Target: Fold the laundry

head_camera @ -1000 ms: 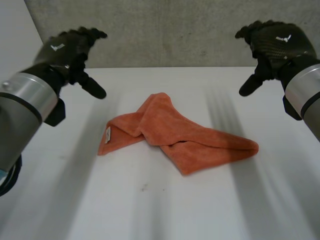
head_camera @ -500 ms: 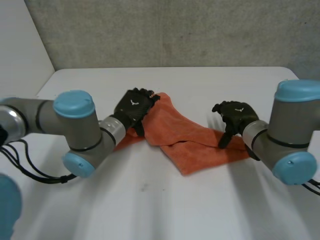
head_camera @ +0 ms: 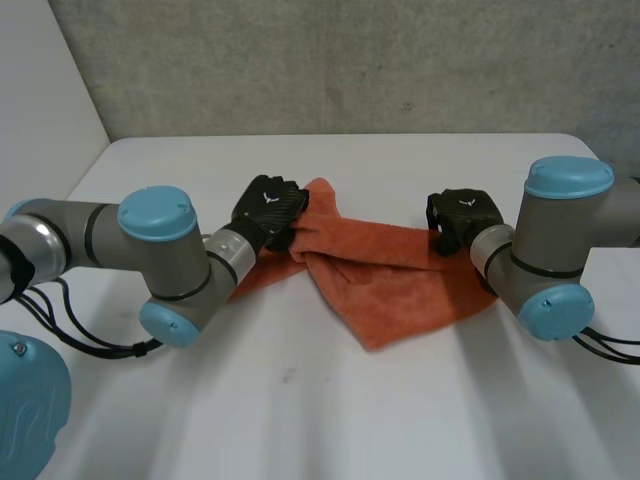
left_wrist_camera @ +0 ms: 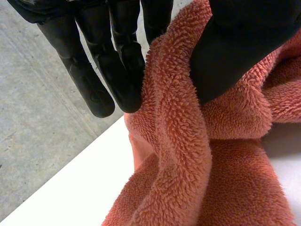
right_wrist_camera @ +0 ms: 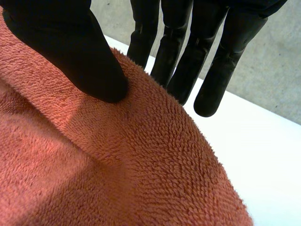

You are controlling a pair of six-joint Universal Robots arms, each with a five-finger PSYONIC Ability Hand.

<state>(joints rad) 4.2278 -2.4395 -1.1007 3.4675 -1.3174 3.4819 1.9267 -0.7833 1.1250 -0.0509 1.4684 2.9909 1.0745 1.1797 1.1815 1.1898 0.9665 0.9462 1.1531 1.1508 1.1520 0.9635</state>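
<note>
Crumpled orange terry towel (head_camera: 390, 290) lies mid-frame on white tabletop (head_camera: 300, 420). Our left robot hand (head_camera: 268, 205) pinches its upper-left fold, right robot hand (head_camera: 462, 212) its upper-right edge. We judge it limp, light; grip corners.

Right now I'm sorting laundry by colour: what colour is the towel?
The towel is orange; left wrist view.

A white table (head_camera: 300, 420) carried one orange towel (head_camera: 390, 290). It lay crumpled around the table's middle, partly folded over itself.
</note>
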